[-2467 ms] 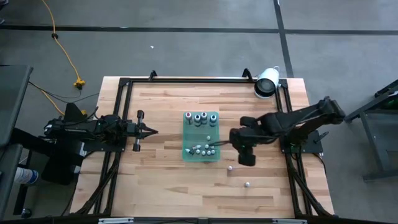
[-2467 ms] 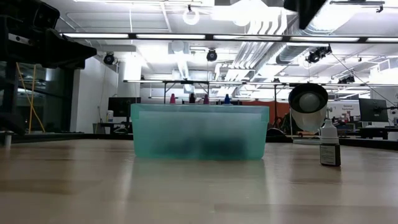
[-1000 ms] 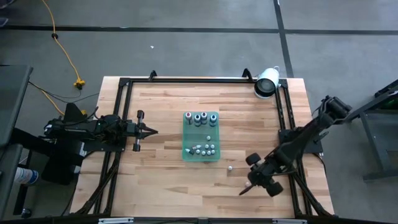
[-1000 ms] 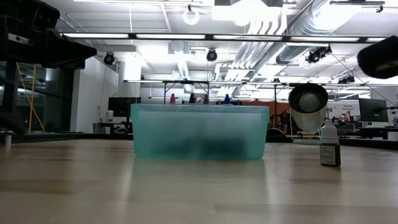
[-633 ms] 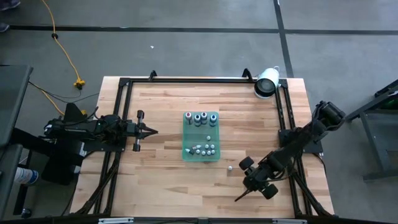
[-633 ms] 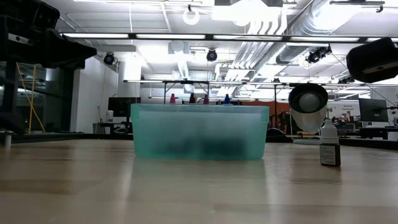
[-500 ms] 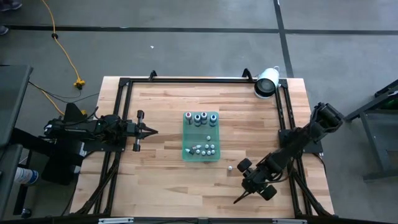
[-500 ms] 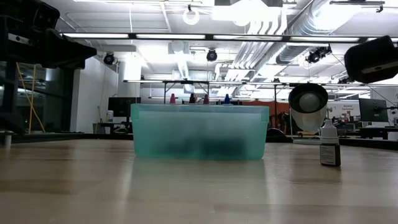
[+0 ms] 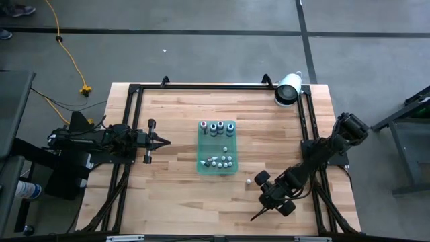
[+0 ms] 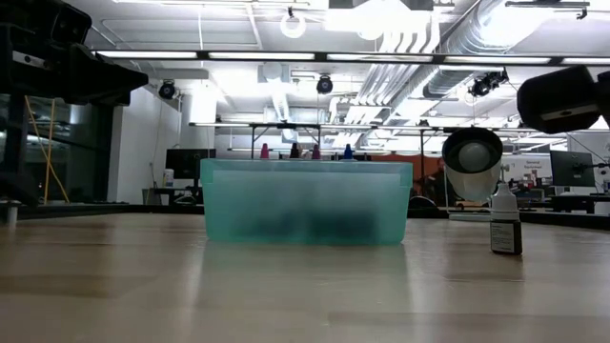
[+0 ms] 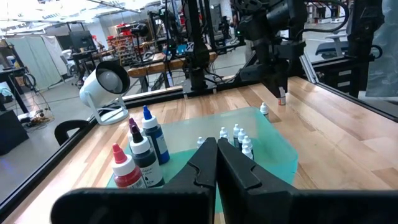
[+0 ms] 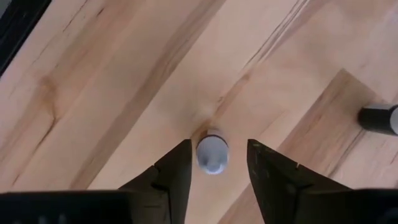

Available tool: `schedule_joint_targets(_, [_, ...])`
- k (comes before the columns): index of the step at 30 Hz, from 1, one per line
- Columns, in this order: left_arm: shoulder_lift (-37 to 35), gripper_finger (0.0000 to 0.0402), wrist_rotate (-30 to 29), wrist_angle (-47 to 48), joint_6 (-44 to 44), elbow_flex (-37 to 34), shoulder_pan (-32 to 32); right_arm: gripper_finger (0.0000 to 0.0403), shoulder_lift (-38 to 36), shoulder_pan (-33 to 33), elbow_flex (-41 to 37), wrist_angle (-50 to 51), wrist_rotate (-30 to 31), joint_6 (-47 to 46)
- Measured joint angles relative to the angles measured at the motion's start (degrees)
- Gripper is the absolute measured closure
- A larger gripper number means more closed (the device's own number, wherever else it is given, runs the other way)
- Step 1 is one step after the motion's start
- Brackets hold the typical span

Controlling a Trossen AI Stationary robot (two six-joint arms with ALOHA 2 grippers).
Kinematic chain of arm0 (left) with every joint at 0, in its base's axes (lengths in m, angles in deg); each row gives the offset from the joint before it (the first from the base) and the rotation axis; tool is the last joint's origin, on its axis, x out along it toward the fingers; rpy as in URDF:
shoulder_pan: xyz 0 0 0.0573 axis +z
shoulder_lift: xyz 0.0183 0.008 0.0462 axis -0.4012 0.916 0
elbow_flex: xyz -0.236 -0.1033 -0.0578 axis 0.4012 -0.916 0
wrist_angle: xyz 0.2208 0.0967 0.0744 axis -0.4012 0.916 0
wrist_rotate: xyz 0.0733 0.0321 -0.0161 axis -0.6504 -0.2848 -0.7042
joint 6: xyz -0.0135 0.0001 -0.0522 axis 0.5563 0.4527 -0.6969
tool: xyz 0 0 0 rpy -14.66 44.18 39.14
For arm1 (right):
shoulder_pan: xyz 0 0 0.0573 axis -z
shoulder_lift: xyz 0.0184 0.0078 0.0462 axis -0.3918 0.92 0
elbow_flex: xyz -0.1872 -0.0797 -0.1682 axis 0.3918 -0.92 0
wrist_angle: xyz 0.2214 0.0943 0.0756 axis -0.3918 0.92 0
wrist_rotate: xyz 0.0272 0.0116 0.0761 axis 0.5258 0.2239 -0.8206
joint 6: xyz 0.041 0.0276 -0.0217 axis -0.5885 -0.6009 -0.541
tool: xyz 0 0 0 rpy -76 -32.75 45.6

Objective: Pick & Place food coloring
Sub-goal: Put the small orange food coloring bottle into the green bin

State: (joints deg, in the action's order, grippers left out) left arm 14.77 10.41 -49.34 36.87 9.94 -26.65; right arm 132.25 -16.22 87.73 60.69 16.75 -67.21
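Observation:
A tiny whitish food coloring bottle (image 12: pixel 212 153) stands upright on the wood near the table's near right. My right gripper (image 12: pixel 214 168) points down over it, open, with one finger on either side of its cap; I see no touch. A second small bottle (image 9: pixel 248 181) stands just to the left, also seen in the low view (image 10: pixel 505 227). Several more bottles stand in the translucent green tray (image 9: pixel 217 171) at the table's middle: taller ones (image 11: pixel 144 146) at its far end, small whitish ones (image 9: pixel 220 161) at its near end. My left gripper (image 9: pixel 165 141) waits shut at the left.
A large white cylinder (image 9: pixel 289 88) lies at the far right corner. Black rails (image 9: pixel 131 128) run along the table's left, far and right sides. Bare wood lies between the tray and the near edge.
My right gripper has gone toward the table's near edge and sunk lower, rolling slightly, so that it now hides the tiny bottle in the high view. Neither that bottle nor its neighbour has moved.

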Motion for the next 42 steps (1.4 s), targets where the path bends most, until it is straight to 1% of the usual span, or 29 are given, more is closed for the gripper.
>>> schedule_joint_targets(17, [0.0, 0.0401, 0.0, 0.0, 0.0, 0.0, 0.0, 0.0345, -0.1, 0.0, 0.0, 0.1, -0.7, -0.2])
schedule_joint_targets(22, [0.0, 0.0401, 0.0, 0.0, 0.0, 0.0, 0.0, 0.0353, -0.1, 0.0, 0.7, 1.5, -1.6, -0.4])
schedule_joint_targets(29, [0.0, 0.0401, 0.0, 0.0, 0.0, 0.0, 0.0, 0.035, -0.9, 0.6, 5.9, 8.8, -0.2, -0.1])
schedule_joint_targets(37, [0.0, 0.0401, 0.0, 0.0, 0.0, 0.0, 0.0, 0.0351, -1.1, 2.7, 15.5, 18.6, -0.1, 3.3])
schedule_joint_targets(42, [0.0, 0.0401, 0.0, 0.0, 0.0, 0.0, 0.0, 0.0351, -1.1, 4.9, 21.5, 22.8, -2.2, 6.8])
